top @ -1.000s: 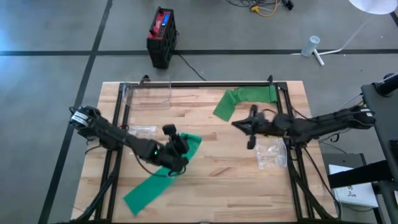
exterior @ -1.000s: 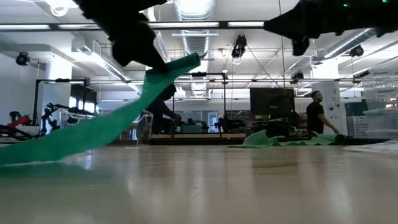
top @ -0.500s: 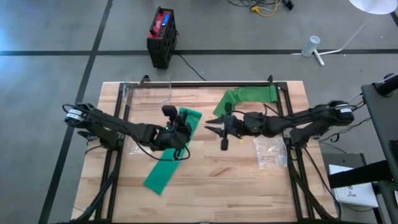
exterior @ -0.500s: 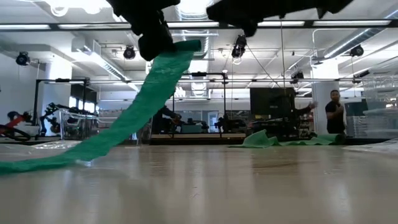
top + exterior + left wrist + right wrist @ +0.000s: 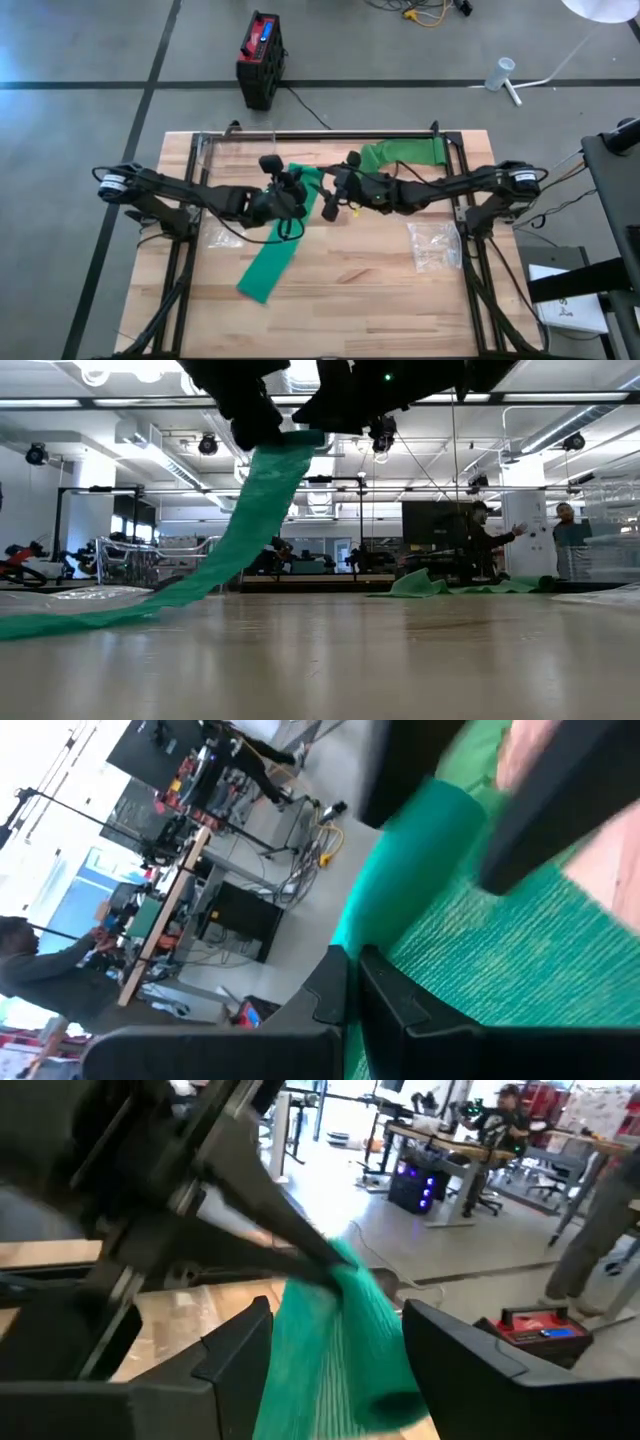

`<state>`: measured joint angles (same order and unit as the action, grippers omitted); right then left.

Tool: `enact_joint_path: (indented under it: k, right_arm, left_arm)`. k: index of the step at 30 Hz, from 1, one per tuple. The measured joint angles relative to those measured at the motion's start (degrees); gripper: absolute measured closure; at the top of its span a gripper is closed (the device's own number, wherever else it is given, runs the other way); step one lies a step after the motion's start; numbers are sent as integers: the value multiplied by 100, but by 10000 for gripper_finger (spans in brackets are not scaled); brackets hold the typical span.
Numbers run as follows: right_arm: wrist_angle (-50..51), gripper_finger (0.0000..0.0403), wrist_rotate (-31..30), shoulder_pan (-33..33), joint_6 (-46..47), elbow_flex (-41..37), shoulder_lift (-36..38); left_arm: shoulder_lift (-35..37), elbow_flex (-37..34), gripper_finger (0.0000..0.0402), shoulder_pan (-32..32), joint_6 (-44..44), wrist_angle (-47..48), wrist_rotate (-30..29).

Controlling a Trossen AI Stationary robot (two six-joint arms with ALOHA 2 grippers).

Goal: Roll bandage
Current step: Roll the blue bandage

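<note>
A long green bandage [image 5: 275,250] runs slanting up from the table to my left gripper [image 5: 297,192], which is shut on it near its upper end above the table's middle. A short free end [image 5: 303,440] sticks out past the fingers. My right gripper [image 5: 340,1335] is open and level, reaching in from the right. Its two fingers [image 5: 235,1350] stand on either side of that free end [image 5: 345,1350]; I cannot tell whether they touch it. A second green bandage [image 5: 400,155] lies crumpled on the far right of the table. My left gripper pinches the bandage a little short of its upper end [image 5: 338,1270] between its two fingers [image 5: 340,982]. The fingers come nearly level from the table's left and lie across the strip. The strip hangs slack below them, and its lower end [image 5: 262,285] lies on the table.
Clear plastic bags lie at the right [image 5: 432,245] and the left [image 5: 225,237]. A clear container [image 5: 240,150] stands at the far left corner. Dark frame rails [image 5: 470,250] run along the table's sides. A red-and-black box [image 5: 260,55] sits on the floor beyond, and people stand in the room [image 5: 565,540].
My left gripper has risen and gone toward the table's far edge with the bandage's end; the strip's tail has slid along the table after it. My right gripper has swept toward the table's left, up to the held end, and has opened.
</note>
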<state>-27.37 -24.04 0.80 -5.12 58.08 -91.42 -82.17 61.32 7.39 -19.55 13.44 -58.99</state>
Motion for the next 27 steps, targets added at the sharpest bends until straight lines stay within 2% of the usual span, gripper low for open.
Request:
enact_joint_path:
  k: [10,16,27]
  right_arm:
    - [91,205,61,-20,7,-4,325]
    - [48,205,962,13,27,50,429]
    - [509,233,1014,35,24,306,304]
  left_arm:
    - [631,-324,400,625,15,-166,108]
    - [773,-503,400,724,-112,-279,115]
    - [748,-501,400,724,-400,-451,125]
